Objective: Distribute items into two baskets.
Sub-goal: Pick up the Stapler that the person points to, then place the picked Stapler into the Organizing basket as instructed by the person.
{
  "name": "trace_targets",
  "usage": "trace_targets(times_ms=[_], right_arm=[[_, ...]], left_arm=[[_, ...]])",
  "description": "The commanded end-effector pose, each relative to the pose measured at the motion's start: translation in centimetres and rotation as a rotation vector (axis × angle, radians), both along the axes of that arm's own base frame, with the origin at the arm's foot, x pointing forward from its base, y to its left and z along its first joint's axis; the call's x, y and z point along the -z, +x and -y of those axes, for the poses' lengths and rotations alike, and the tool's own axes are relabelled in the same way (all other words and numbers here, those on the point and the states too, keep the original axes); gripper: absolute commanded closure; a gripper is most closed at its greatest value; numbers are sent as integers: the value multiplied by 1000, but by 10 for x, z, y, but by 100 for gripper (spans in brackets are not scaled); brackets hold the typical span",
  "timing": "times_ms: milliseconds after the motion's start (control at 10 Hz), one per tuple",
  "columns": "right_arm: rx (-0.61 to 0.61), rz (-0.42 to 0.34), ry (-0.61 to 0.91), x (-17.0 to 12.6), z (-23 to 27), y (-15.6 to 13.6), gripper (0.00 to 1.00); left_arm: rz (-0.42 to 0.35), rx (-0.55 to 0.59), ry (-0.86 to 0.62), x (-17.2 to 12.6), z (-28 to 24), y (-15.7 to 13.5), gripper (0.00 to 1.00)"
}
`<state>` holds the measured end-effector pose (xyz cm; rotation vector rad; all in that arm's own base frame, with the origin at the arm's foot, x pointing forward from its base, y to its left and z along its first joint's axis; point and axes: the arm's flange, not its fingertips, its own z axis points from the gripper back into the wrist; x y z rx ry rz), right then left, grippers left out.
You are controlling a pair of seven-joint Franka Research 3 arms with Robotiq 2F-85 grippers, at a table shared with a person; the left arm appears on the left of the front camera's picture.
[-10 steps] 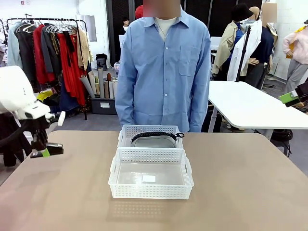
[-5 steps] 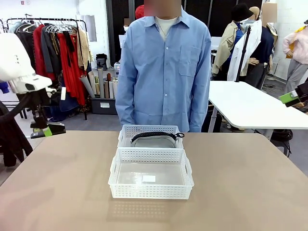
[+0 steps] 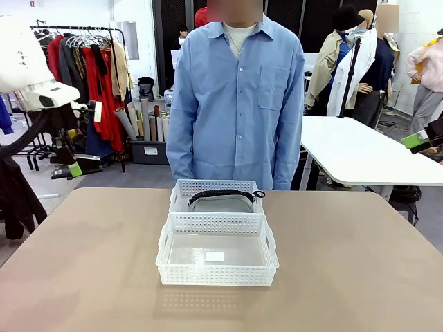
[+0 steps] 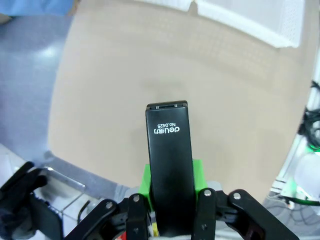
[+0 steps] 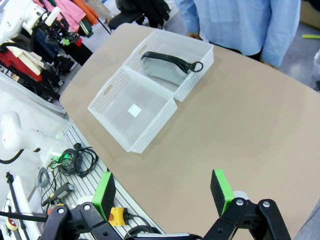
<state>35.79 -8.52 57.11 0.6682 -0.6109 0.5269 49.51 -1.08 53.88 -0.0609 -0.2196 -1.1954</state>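
Left pincer (image 4: 170, 200) is clamped on the black stapler (image 4: 169, 170), raised beyond the table's (image 3: 83, 263) left edge. Right pincer (image 5: 165, 195) gapes wide, holding nothing. Grey pouch (image 3: 221, 203) lies in the far basket (image 3: 178, 197); the near basket (image 3: 216, 274) touches it.

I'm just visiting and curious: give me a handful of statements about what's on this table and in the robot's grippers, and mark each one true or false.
1. The grey pouch lies in the far basket, nearest the person. True.
2. The near basket holds the stapler. False: it holds only its small white label.
3. The left gripper is shut on the black stapler. True.
4. The right gripper grips a basket. False: it is open, holding nothing, above the table.
5. The two baskets stand at opposite table ends. False: they sit side by side, mid-table.
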Motion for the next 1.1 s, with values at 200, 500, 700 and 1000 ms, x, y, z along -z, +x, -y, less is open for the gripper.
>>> trace_targets(times_ms=[200,500,700,1000], right_arm=[[-3,4,-1,0,0,-1,0],[-3,4,-1,0,0,-1,0],[-3,4,-1,0,0,-1,0],[-3,4,-1,0,0,-1,0]], left_arm=[[-21,5,28,-13,7,-15,100],[-11,32,12,-13,10,-13,100],[-11,32,12,-13,10,-13,100],[-11,32,12,-13,10,-13,100]])
